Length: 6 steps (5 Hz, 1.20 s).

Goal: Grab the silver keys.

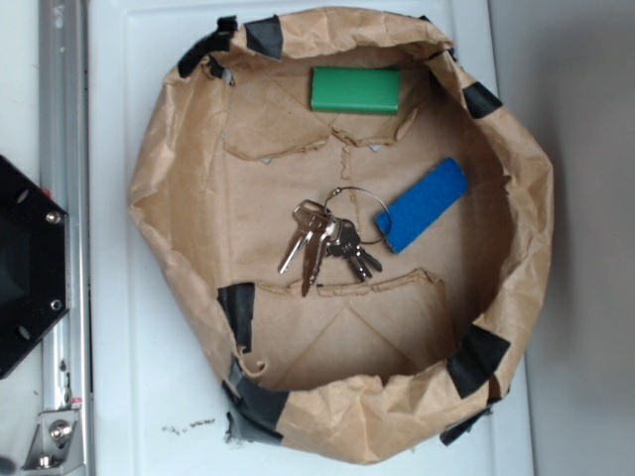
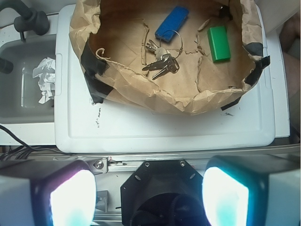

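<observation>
Wrist view: silver keys [image 2: 161, 65] beyond hand [image 2: 149, 197]

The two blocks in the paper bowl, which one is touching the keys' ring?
The blue block: the wire ring of the silver keys meets its lower end. The green block lies apart, against the bowl's rim.
</observation>
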Tool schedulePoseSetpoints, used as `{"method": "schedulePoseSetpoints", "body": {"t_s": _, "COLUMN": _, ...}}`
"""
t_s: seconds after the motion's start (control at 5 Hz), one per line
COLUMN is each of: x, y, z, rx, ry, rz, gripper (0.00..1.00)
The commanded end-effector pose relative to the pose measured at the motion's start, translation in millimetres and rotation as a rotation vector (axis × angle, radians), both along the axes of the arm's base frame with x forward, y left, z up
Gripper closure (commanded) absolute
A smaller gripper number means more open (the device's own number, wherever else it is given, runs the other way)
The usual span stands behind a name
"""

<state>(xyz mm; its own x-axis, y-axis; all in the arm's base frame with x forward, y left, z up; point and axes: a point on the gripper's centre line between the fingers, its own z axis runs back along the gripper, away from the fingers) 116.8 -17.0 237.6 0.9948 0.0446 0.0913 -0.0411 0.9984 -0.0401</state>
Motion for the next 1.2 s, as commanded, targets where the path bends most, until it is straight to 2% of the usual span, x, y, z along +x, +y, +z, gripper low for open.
{"method": "schedulePoseSetpoints", "body": {"t_s": 0.0, "x": 0.0, "y": 0.0, "z": 0.0, "rx": 0.000, "ry": 0.000, "rz": 0.000, "gripper": 0.00}}
{"method": "schedulePoseSetpoints", "body": {"t_s": 0.4, "x": 79.5, "y": 0.5, "z": -33.1, "rx": 0.092, "ry": -0.030, "rz": 0.065, "gripper": 0.00}}
{"method": "schedulePoseSetpoints", "body": {"t_s": 0.6, "x": 105.7, "y": 8.6, "z": -45.0, "rx": 0.096, "ry": -0.044, "rz": 0.030, "gripper": 0.00}}
{"method": "schedulePoseSetpoints", "body": {"t_s": 0.8, "x": 130.0, "y": 22.3, "z": -59.9, "rx": 0.064, "ry": -0.059, "rz": -0.020, "gripper": 0.00}}
{"method": "schedulePoseSetpoints", "body": {"t_s": 1.0, "x": 143.5, "y": 27.7, "z": -76.6, "rx": -0.005, "ry": -0.079, "rz": -0.131, "gripper": 0.00}}
